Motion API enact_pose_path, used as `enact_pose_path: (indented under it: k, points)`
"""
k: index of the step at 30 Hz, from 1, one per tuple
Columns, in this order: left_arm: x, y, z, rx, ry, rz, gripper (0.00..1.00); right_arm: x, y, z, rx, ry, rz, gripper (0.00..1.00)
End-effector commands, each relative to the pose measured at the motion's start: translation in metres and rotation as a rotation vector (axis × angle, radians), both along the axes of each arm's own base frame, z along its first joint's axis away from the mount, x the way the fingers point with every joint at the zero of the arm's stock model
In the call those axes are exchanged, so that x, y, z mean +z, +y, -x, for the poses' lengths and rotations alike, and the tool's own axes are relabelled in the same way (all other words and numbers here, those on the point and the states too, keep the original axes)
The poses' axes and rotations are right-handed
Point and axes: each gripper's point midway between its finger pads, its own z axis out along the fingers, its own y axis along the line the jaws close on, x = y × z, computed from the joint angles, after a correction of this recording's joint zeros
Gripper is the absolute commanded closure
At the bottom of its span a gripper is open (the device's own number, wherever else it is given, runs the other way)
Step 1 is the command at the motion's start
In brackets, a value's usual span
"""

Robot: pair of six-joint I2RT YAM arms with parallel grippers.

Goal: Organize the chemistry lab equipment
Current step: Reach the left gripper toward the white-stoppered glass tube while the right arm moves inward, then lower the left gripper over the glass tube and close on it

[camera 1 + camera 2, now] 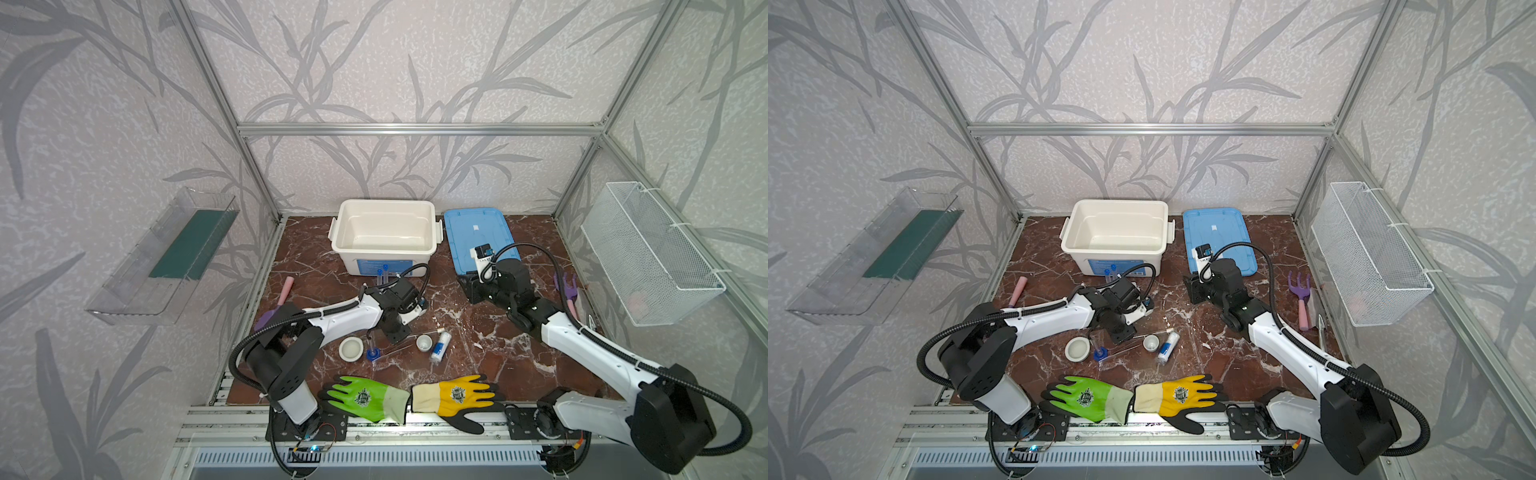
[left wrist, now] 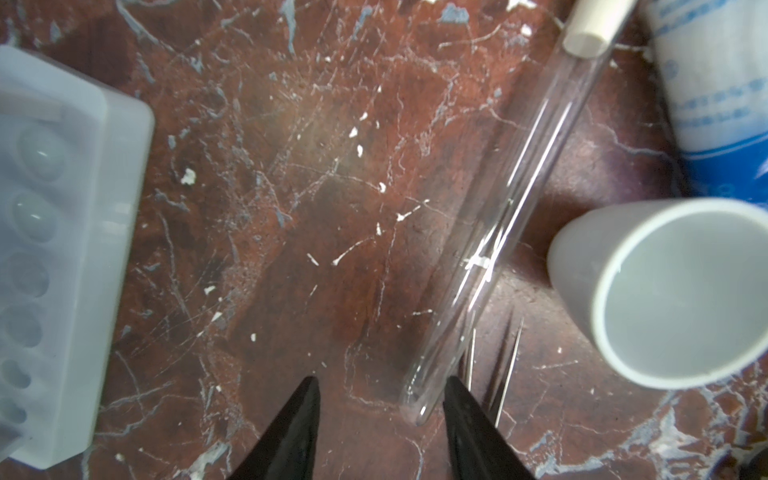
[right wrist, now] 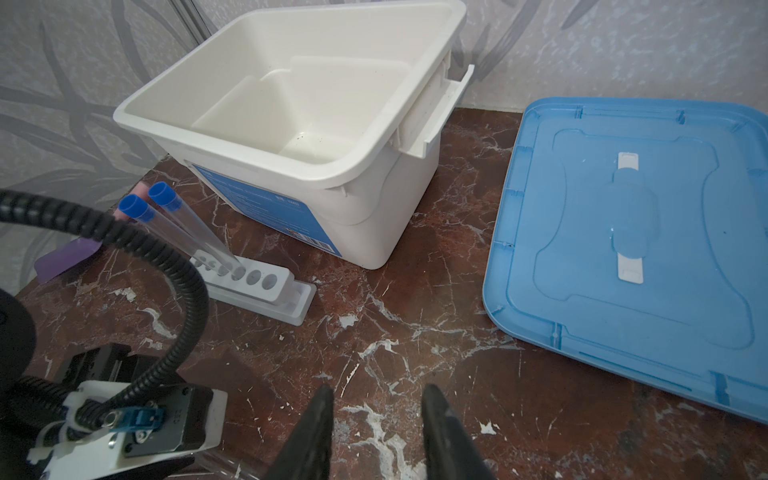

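Note:
A clear test tube (image 2: 498,216) with a white cap lies flat on the marble. Its rounded end sits between the fingers of my open left gripper (image 2: 381,380), close to one finger and not clamped. The metal tweezers (image 2: 509,365) lie just outside that finger. Beside them stand a small white dish (image 2: 673,291) and the blue-labelled bottle (image 2: 715,83). The white rack (image 3: 257,282) holds two blue-capped test tubes (image 3: 178,220). A wider dish (image 1: 351,348) and the blue-based cylinder (image 1: 372,353) sit near the left arm. My right gripper (image 3: 379,388) is open over bare marble.
An open white bin (image 1: 384,203) stands at the back, with its blue lid (image 1: 478,232) flat beside it. A green glove (image 1: 361,397) and a yellow glove (image 1: 457,399) lie at the front edge. A purple garden fork (image 1: 1300,291) lies far right, below a wire basket (image 1: 652,253).

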Motion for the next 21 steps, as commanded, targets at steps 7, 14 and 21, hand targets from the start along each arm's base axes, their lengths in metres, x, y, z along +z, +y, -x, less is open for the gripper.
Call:
enact_pose_path:
  k: [7, 14, 21]
  points:
    - [0.0005, -0.0095, -0.0012, -0.039, 0.018, 0.003, 0.51, 0.0045, -0.0011, -0.0035, -0.006, -0.015, -0.029, 0.63]
    - [-0.0013, -0.0113, 0.0008, -0.043, 0.029, 0.006, 0.51, 0.0029, -0.0029, -0.0046, -0.01, -0.014, -0.034, 0.63]
    - [-0.004, -0.0156, 0.0005, -0.045, 0.036, 0.009, 0.53, -0.0018, -0.0051, -0.0047, -0.018, -0.008, -0.036, 0.63]
